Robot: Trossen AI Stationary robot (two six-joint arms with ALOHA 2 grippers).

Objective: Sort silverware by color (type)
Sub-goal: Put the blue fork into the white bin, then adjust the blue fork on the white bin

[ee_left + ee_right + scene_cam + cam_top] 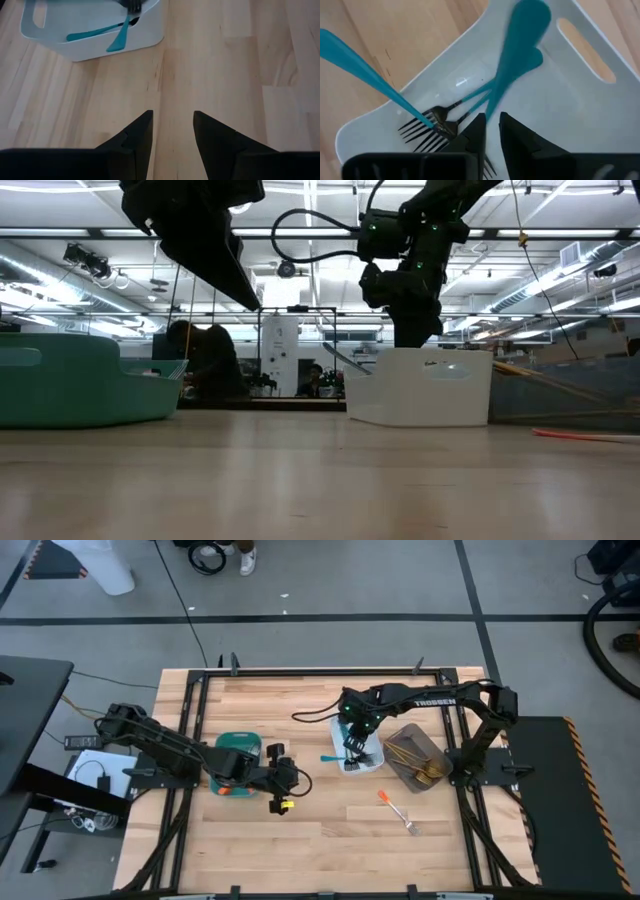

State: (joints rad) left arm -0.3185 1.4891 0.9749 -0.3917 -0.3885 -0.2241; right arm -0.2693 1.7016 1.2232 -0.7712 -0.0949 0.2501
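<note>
While overhead partly hides them, right wrist shows blue-handled forks (470, 100), white tray (580, 115).

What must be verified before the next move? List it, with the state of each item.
1. Left pincer open and empty above the table: ok.
2. Right pincer clear of the white tray: not ok, it hangs low over it.
3. Right pincer free of the blurred blue handle: cannot tell.
4. Blue-handled forks in the white tray: ok, though one handle pokes over the rim.
5. Gold pieces in the grey-brown tray: ok.
6. Orange-handled fork sorted: not ok, it lies on the bare table.
</note>
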